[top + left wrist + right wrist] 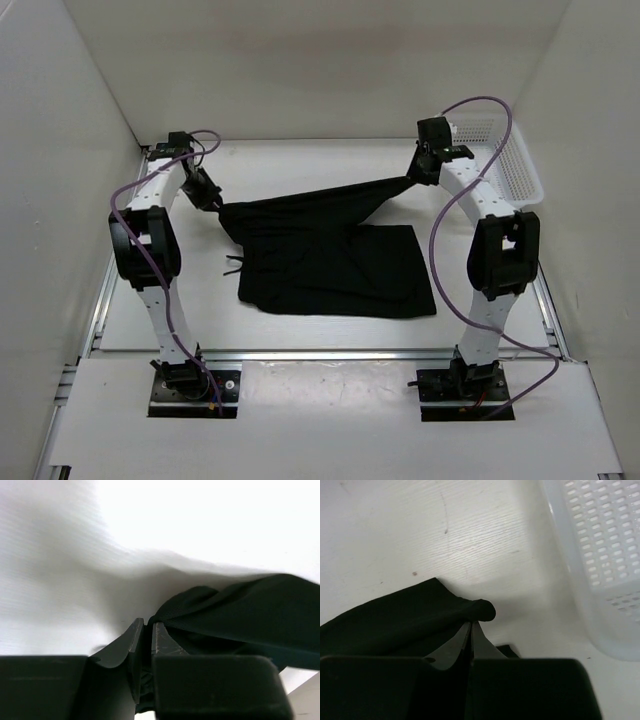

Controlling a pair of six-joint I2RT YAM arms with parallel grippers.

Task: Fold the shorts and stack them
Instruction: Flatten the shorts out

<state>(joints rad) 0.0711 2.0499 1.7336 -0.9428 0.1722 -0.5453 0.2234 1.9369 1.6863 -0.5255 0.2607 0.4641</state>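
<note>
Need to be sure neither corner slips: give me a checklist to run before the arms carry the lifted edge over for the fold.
1. Left gripper shut on the shorts: ok, cloth is pinched between the closed fingers.
2. Right gripper shut on the shorts: ok, a bunched corner sits at its tips.
3. How much cloth each grip holds: cannot tell, the fingers hide it.
4. Lifted edge stretched between the two grippers: ok in the top view, with little sag.
5. Near half lying flat on the table: ok.
6. White mesh basket apart from the cloth: ok, it stands to the right of the right gripper and is not touching.
</note>
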